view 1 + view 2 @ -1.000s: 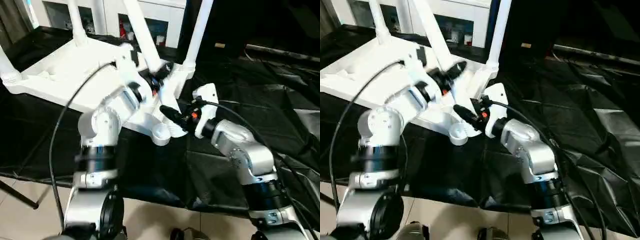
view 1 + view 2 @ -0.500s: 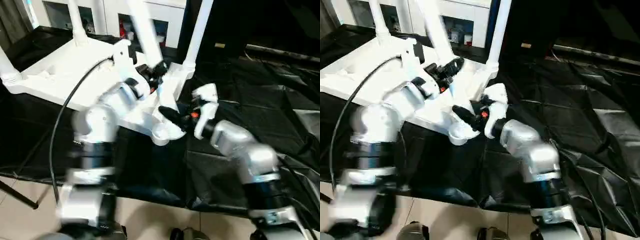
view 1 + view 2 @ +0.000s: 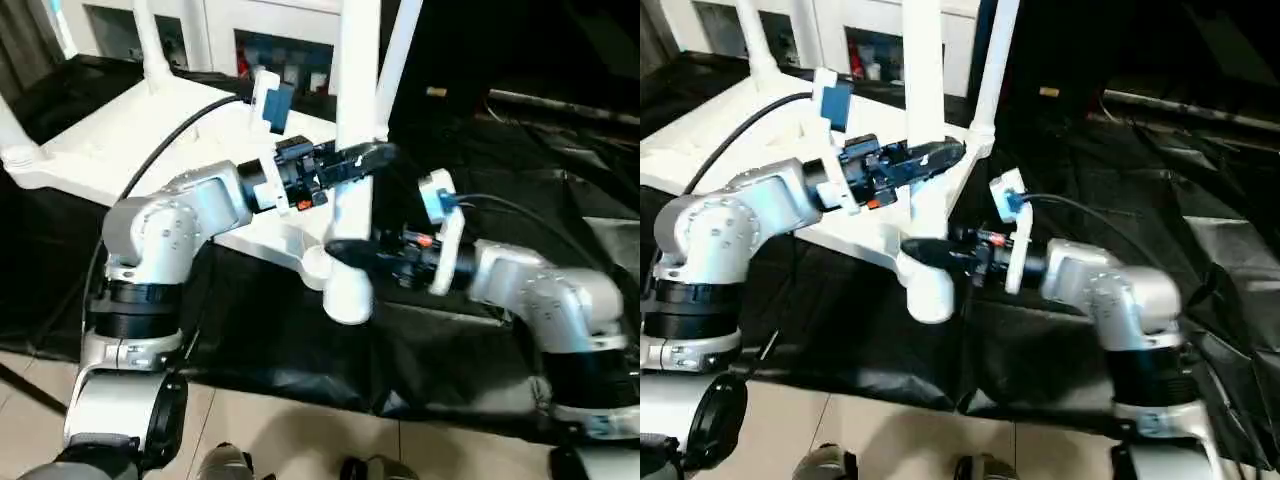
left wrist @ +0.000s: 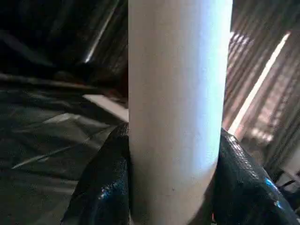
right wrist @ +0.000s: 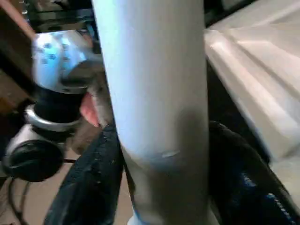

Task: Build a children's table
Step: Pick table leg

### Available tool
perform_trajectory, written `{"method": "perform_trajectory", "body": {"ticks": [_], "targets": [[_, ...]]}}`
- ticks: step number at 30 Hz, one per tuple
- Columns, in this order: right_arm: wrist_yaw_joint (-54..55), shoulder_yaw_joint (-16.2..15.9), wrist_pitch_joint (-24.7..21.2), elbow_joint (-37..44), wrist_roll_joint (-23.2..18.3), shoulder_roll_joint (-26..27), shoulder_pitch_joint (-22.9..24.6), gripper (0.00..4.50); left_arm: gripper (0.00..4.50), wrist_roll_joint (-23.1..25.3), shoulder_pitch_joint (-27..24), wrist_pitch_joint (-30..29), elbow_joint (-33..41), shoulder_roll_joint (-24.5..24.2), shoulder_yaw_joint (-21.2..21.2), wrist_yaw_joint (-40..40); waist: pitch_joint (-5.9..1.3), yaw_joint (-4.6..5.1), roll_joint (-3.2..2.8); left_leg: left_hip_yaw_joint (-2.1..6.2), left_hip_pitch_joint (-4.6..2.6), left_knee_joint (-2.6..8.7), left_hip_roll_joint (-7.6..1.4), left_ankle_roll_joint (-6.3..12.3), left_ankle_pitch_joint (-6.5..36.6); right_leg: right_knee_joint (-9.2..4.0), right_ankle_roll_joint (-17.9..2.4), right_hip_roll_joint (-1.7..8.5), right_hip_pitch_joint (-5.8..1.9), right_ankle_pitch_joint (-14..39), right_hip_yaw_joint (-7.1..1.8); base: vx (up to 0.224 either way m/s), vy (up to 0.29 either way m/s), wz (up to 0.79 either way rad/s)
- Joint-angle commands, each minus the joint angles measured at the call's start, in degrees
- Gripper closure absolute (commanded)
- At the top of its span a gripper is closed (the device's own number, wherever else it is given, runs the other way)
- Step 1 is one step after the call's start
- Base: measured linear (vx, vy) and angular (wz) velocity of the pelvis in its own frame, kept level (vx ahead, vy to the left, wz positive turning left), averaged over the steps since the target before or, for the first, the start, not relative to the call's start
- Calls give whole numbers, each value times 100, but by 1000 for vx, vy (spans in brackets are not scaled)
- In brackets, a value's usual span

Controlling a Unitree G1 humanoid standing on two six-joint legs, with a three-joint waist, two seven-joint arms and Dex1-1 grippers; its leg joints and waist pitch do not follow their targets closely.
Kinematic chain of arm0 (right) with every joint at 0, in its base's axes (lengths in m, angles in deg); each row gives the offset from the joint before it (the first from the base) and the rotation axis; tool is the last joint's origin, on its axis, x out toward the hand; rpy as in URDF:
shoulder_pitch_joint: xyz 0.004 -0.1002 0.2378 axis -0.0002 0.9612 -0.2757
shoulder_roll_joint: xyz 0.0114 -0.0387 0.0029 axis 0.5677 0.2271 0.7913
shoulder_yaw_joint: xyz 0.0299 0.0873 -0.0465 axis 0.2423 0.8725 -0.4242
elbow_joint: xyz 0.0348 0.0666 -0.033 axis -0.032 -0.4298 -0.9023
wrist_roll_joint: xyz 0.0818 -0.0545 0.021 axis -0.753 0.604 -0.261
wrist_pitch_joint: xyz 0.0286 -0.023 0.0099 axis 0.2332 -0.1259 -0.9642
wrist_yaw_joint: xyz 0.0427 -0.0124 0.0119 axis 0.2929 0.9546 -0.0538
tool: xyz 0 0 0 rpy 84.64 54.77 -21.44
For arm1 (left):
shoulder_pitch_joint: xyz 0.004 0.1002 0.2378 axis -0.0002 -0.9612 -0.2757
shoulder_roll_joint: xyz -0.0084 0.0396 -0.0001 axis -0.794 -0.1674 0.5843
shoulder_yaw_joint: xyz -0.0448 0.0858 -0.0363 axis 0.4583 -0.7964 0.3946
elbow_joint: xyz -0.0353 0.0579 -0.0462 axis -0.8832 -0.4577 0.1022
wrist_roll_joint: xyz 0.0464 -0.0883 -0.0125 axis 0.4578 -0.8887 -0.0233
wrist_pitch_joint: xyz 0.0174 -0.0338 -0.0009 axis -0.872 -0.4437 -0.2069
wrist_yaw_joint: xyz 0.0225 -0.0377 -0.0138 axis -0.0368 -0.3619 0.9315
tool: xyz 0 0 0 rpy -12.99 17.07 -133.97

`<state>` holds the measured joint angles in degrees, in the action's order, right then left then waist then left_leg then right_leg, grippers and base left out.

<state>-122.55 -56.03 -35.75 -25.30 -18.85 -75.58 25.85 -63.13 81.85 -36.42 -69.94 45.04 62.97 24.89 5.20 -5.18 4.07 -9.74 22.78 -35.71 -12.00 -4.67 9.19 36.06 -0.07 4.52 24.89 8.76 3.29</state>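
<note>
A: The children's table's loose leg [image 3: 352,200] first — where is it?

B: Nearest the robot, upright in front of the tabletop's near corner socket [image 3: 315,263]. Its bottom end hangs just past that socket, not in it.

A: Who has it?

B: Both. The right gripper [image 3: 352,250] is clamped round the leg low down, one black finger [image 5: 89,187] on each side in the right wrist view. The left gripper [image 3: 362,157] is closed on the same tube higher up (the pads [image 4: 105,187] press its sides in the left wrist view).

A: And the tabletop [image 3: 130,145]?

B: Upside down on the black-draped work table [image 3: 560,200], behind the arms. Three other legs stand up from its corner sockets: one at the left edge [image 3: 12,135], one at the far left [image 3: 150,45], one at the far right [image 3: 395,70].

A: Anything in the near socket?

B: It looks empty; the held leg partly hides it.

A: Beyond that?

B: A white cabinet [image 3: 220,30] with small things on its shelves, too blurred to name.
</note>
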Motion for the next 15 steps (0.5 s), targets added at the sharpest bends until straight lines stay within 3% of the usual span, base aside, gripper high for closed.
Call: {"method": "perform_trajectory", "body": {"ticks": [1,10,11,14,15], "targets": [[104,7,-173,-93,64,-89,-15,222,266,-387,173,-22,230,137,150,-177,-537,-18,-10,-25,-118,429,-52,-238,1228,-477,-750,277,-360,2027,-178,0,0,0],[211,-48,-131,-48,65,-85,2,252,266,-346,164,60,156,61,167,-171,-545,-35,-25,-10,-111,436,-50,-285,1236,-502,-582,282,-352,2216,-170,0,0,0],[329,-26,-22,-48,131,-29,-5,252,210,-115,211,212,28,130,182,140,-548,-33,-16,-11,-111,434,-48,-284,1234,-499,-583,279,-351,2187,-170,0,0,0],[563,13,155,-65,279,99,-32,254,190,216,339,432,-282,309,275,813,-559,-36,-13,-13,-103,431,-50,-291,1185,-489,-596,270,-356,2034,-173,0,0,0],[717,20,258,-95,377,188,-53,257,161,607,310,656,-289,286,83,1053,-562,-32,-6,2,-96,444,-55,-314,1222,-498,-571,275,-359,2020,-162,0,0,0]]}}
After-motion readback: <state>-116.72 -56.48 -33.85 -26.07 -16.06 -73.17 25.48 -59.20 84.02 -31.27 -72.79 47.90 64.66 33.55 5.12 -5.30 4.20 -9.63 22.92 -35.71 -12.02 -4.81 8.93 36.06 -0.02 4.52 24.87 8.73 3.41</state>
